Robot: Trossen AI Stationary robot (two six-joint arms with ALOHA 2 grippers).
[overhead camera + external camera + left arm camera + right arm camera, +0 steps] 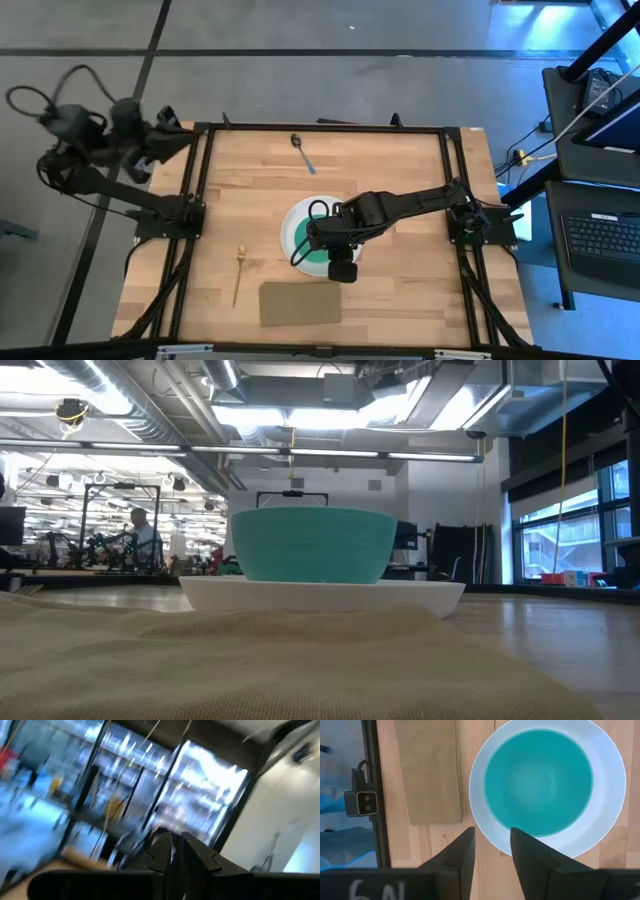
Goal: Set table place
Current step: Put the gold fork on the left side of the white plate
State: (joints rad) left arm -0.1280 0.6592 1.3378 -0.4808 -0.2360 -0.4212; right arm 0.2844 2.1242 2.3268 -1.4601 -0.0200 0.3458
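- Right pincer [343, 270] hangs over the near rim of the white plate [615, 795], fingers [462, 852] parted a little and holding nothing.
- Left pincer [172, 852] is raised off the tabletop's [400, 170] far left corner, fingers nearly together.
- Teal bowl [538, 782] sits on the plate, mid-tabletop.
- Spoon [303, 152] lies at the far edge; fork [238, 275] lies just left of the tan mat [300, 304].
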